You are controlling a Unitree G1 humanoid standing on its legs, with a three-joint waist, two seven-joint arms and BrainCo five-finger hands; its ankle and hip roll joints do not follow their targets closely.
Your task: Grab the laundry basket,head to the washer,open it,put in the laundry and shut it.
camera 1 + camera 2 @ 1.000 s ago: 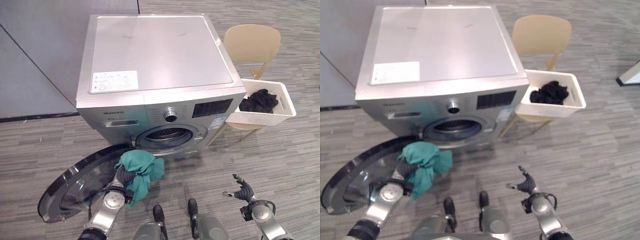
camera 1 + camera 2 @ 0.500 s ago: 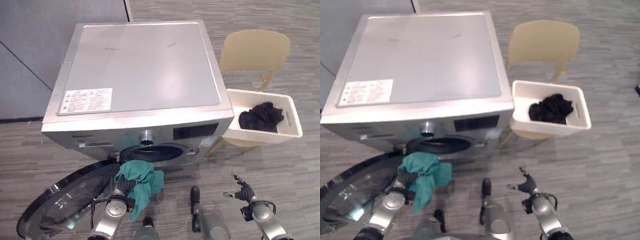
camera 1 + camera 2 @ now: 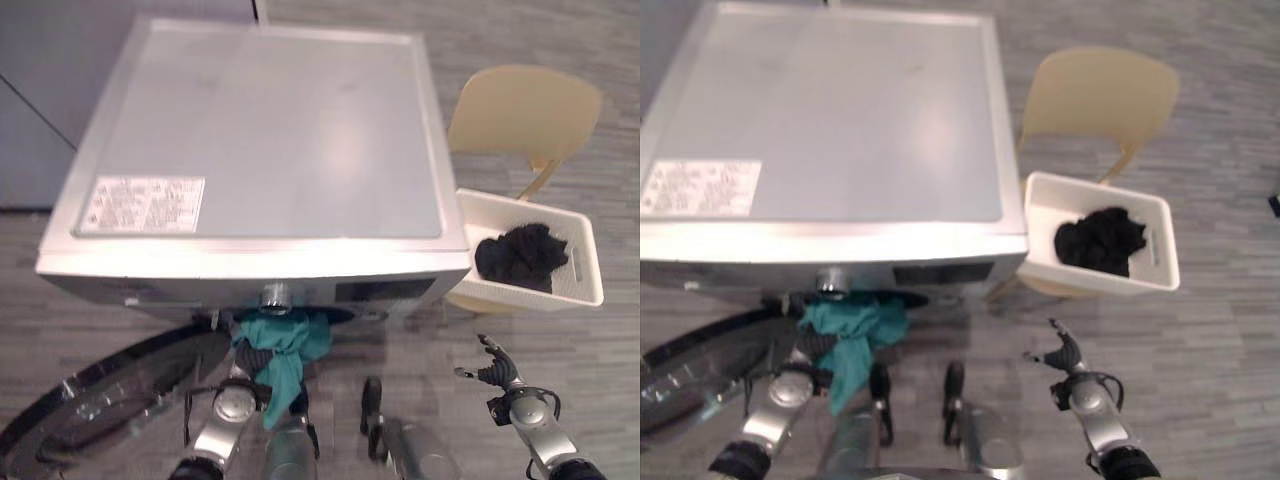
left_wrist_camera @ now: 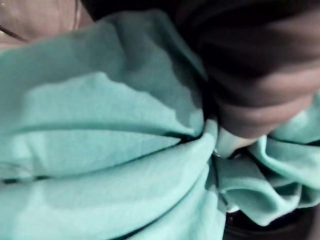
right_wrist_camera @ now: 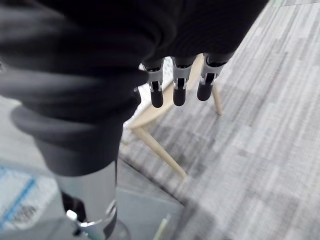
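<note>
Teal cloth (image 3: 283, 345) bunched over left hand (image 3: 258, 352) at washer (image 3: 270, 160) opening.

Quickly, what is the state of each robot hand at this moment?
Left robot hand: shut on the crumpled teal cloth garment.
Right robot hand: open, fingers relaxed, holding nothing.

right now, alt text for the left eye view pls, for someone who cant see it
The left robot hand holds a bunched teal cloth just below the silver washer, whose round door hangs open to the left. To the right, a white laundry basket with dark laundry sits on a tan chair; the right robot hand hangs empty over the grey floor.
</note>
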